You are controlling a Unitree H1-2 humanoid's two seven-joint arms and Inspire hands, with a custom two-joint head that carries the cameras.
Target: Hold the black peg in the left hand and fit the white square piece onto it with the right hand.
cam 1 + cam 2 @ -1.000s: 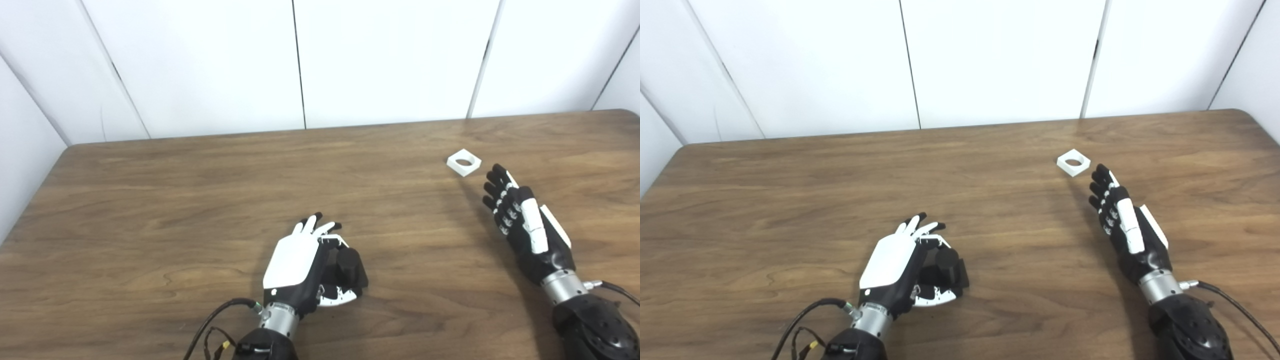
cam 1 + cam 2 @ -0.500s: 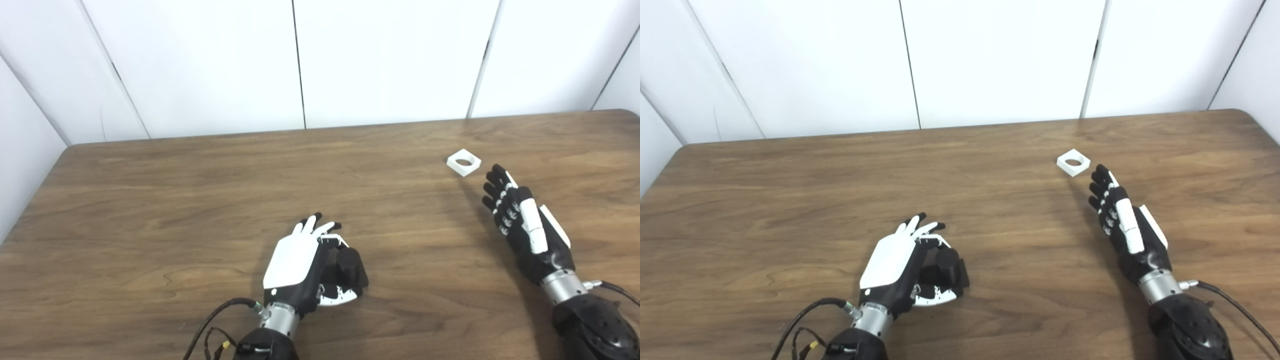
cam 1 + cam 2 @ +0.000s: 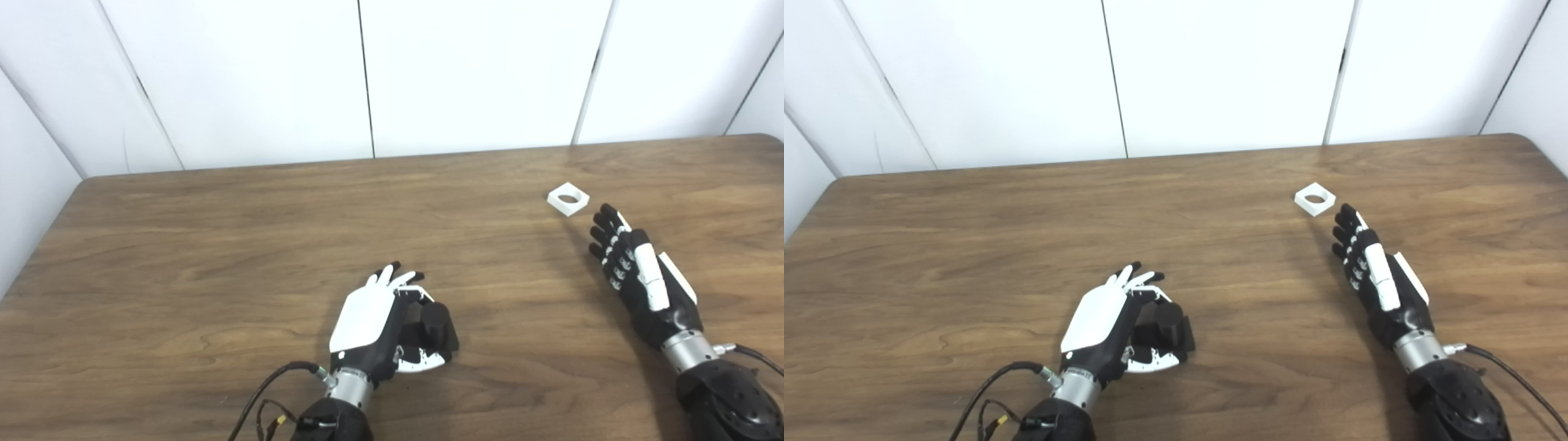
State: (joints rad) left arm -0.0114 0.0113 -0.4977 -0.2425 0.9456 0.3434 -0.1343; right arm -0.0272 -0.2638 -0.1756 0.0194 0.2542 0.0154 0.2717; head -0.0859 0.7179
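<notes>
The black peg (image 3: 436, 324) sits on the wooden bench (image 3: 214, 257) inside the curl of the left hand (image 3: 383, 327), upright, with its round top showing between the thumb and the fingers (image 3: 392, 277). The fingers arch over its far side and the thumb lies along its near side, but whether either one touches the peg cannot be told. The left hand rests with its white back turned up and to the left, wrist toward the near edge of the bench, with black cables trailing from the forearm.

The white square piece (image 3: 568, 199) lies flat on the bench, its round hole facing up and one corner pointing toward the robot. It is well apart from the black peg, far off to the peg's right and farther back. The right hand (image 3: 640, 278) is just beside this piece, on its near right side; the fingertips (image 3: 606, 214) point toward it and stop short, leaving a strip of bare bench between them. The right hand holds nothing: its fingers are stretched out nearly straight and lie close side by side, the palm turned leftward, the thumb on top, with the forearm coming in from the lower right corner.
</notes>
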